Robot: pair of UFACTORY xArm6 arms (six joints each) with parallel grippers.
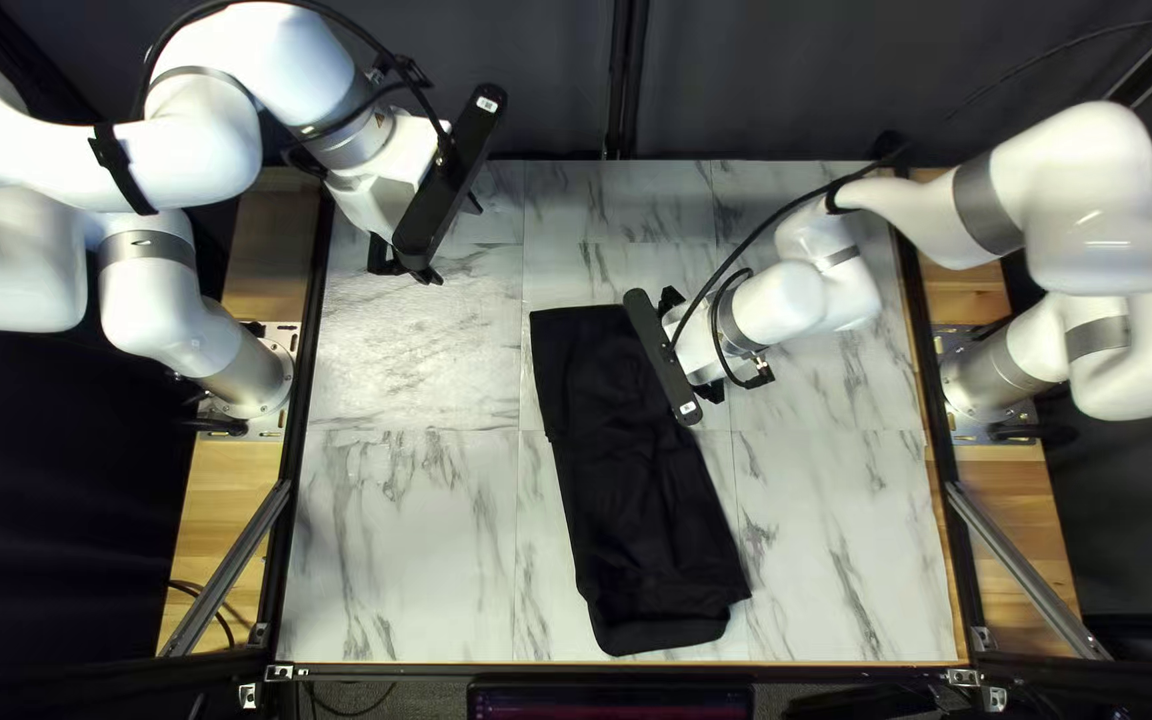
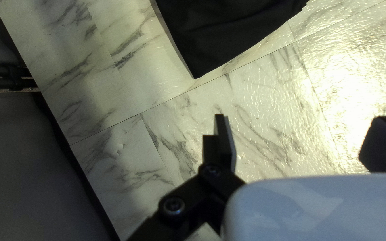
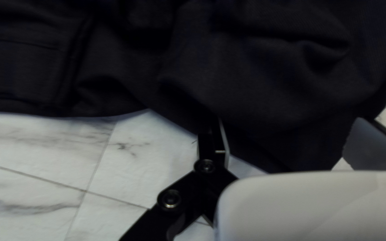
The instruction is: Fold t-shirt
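The black t-shirt [image 1: 636, 480] lies as a long folded strip across the middle of the table, slightly rumpled. My left gripper [image 1: 406, 274] is raised over the table, left of the shirt's far end. In the left wrist view the left gripper [image 2: 295, 138] has its fingers wide apart over bare marble, with a corner of the shirt [image 2: 220, 31] ahead. My right gripper [image 1: 694, 340] is at the shirt's right edge near its far end. In the right wrist view the right gripper [image 3: 287, 143] stands open, with dark cloth [image 3: 264, 89] between and ahead of its spread fingers.
The marble-patterned table [image 1: 403, 534] shows bare on both sides of the shirt. A dark curtain [image 1: 790, 80] hangs behind the far edge. Black rails run along the table's sides, and a cable [image 1: 770, 227] loops over the right arm.
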